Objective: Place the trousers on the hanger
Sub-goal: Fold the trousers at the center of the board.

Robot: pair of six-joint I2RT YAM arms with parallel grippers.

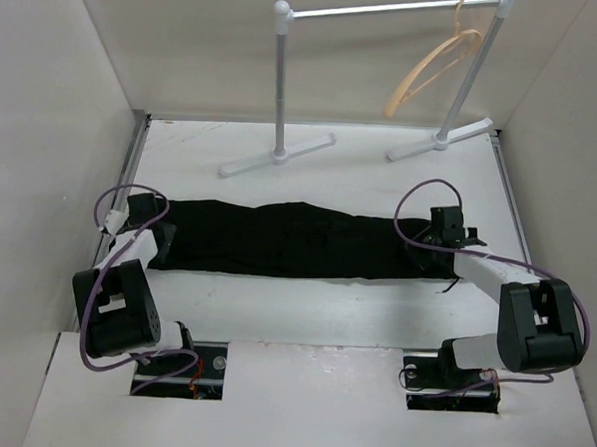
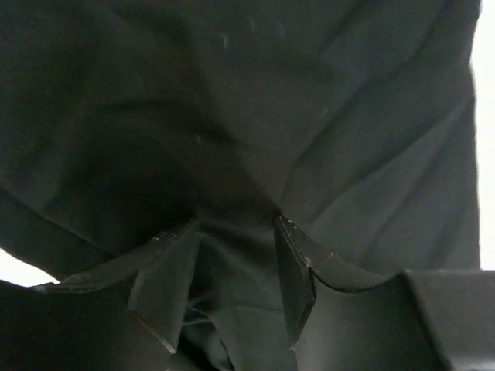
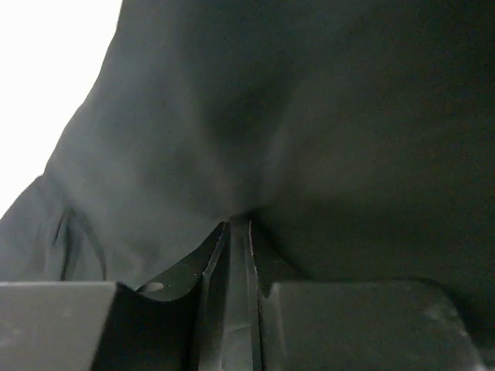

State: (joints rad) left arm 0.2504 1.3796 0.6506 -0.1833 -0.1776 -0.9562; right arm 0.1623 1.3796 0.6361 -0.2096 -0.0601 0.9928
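The black trousers [image 1: 288, 238] lie stretched left to right across the white table. The tan hanger [image 1: 432, 70] hangs by its hook from the rail at the back right. My left gripper [image 1: 151, 212] is down on the trousers' left end. In the left wrist view the left gripper [image 2: 236, 226] has its jaws apart with a fold of the trousers [image 2: 309, 116] bunched between them. My right gripper [image 1: 440, 227] is down on the right end. In the right wrist view the right gripper [image 3: 238, 224] is nearly shut over the trousers [image 3: 193, 139].
A white tubular rack [image 1: 281, 82] stands at the back of the table, its two flat feet [image 1: 278, 155] just beyond the trousers. White walls close in the left, right and back sides. Purple cables loop off both arms.
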